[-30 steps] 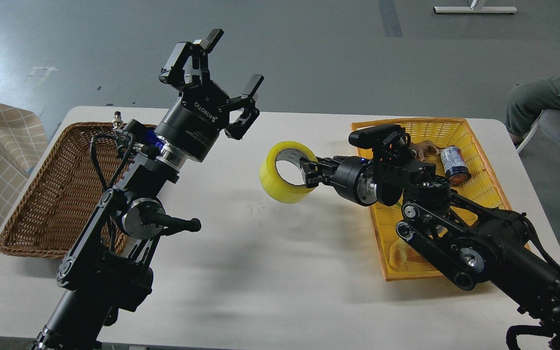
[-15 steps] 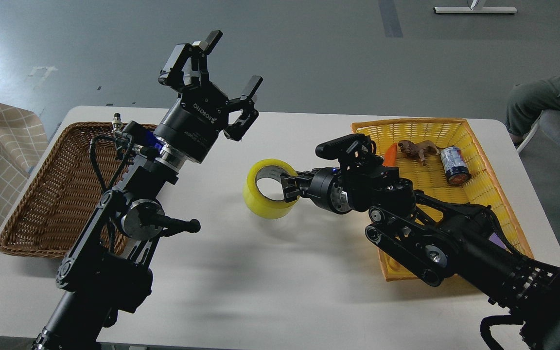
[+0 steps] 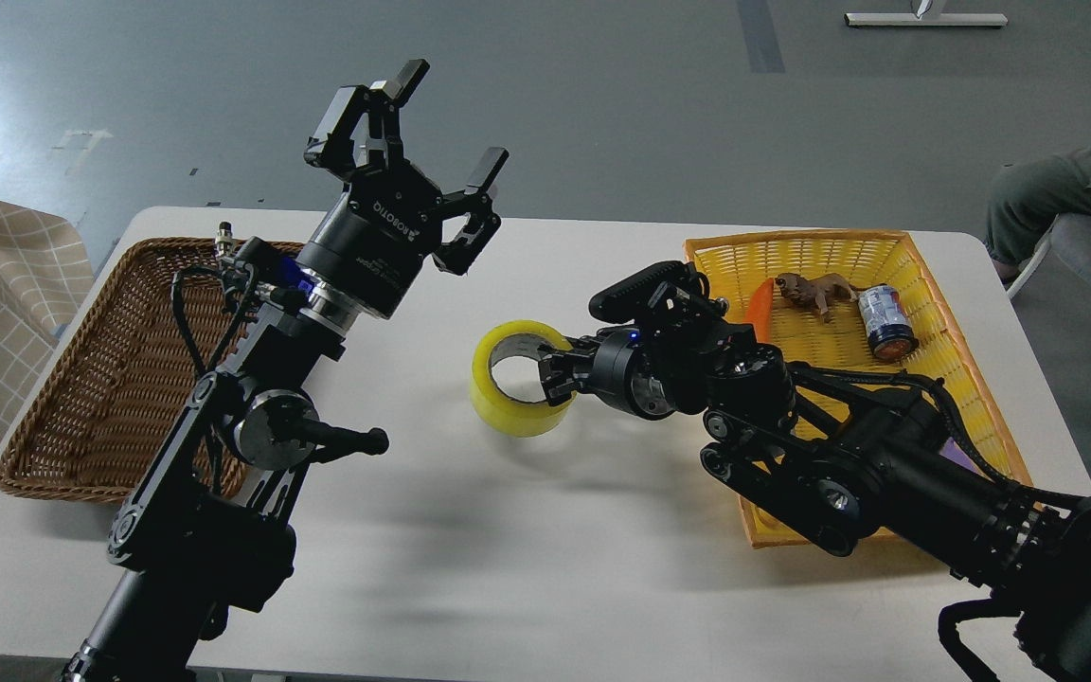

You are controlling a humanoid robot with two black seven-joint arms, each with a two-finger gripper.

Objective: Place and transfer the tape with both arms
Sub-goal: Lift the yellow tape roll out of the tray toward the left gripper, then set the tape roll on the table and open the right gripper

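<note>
Head view: near the middle of the white tabletop [image 3: 545, 568], the wide ring-shaped roll of translucent yellow packing tape [image 3: 512, 379] sits low at the surface, tilted so its pale inner core faces up and toward the camera; whether its lower edge actually touches the tabletop cannot be told. The right gripper [image 3: 553, 376], reaching in from about 4 o'clock of the roll, is clenched on the roll's right-hand wall, one finger inside the core and one outside. The left gripper [image 3: 432, 142] is raised at about 11 o'clock from the tape, well apart from it, its two fingers spread wide and holding nothing. At 9 o'clock on the tabletop lies a brown woven wicker tray [image 3: 81, 379]; at 3 o'clock is a yellow plastic mesh basket [image 3: 886, 251] holding a small blue-labelled can [image 3: 886, 322], a brown animal figurine [image 3: 813, 290] and an orange carrot-like piece [image 3: 760, 305].
</note>
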